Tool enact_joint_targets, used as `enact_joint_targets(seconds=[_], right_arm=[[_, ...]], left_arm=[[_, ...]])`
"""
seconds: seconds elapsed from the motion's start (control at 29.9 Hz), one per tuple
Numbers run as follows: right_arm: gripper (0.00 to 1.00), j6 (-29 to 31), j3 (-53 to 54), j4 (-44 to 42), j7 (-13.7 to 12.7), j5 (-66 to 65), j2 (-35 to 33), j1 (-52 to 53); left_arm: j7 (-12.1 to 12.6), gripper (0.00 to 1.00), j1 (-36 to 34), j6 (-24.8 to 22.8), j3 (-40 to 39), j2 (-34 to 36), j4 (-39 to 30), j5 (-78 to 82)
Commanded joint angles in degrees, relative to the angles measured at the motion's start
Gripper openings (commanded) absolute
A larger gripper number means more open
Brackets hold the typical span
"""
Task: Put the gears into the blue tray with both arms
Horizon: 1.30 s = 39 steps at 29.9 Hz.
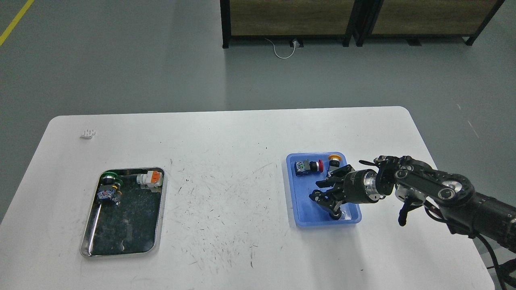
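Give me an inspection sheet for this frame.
Surface: white table, scuffed.
Job's things: blue tray at right; a dark round part under the fingers, maybe a gear.
Clutter: two switches in the blue tray; steel tray at left with two more; white scrap.
Grippers: right gripper in the blue tray, state unclear; left not seen.
Cables: white cord on floor.
Surroundings: grey floor, wooden cabinets.

The right end effector (328,201) covers part of the blue tray (296,189); whether it grips a gear is unclear.
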Motion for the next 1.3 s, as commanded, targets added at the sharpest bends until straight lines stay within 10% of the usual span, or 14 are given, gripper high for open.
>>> enact_joint_targets(seconds=[0.0, 0.5, 1.07, 1.27], right_arm=[[0.7, -0.33, 1.14, -0.14, 0.06, 0.0, 0.56, 0.06], [0.98, -5.86, 24.24, -1.54, 0.06, 2.11, 2.22, 3.92], [0.98, -10.17, 42.98, -18.85, -0.56, 2.29, 0.56, 15.34], [0.99, -13.24, 42.8, -21.94, 0.58, 2.29, 1.43, 16.93]], left_arm=[[-0.16, 0.98, 0.19, 0.0, 0.44, 0.52, -0.02, -0.09], [0.01, 0.98, 0.19, -2.11, -2.8, 2.46, -0.81, 0.09], [2.38, 0.98, -3.41, 3.07, -10.64, -2.45, -5.02, -0.44], [2.12, 0.98, -3.06, 11.68, -10.9, -12.55, -4.85, -0.27]])
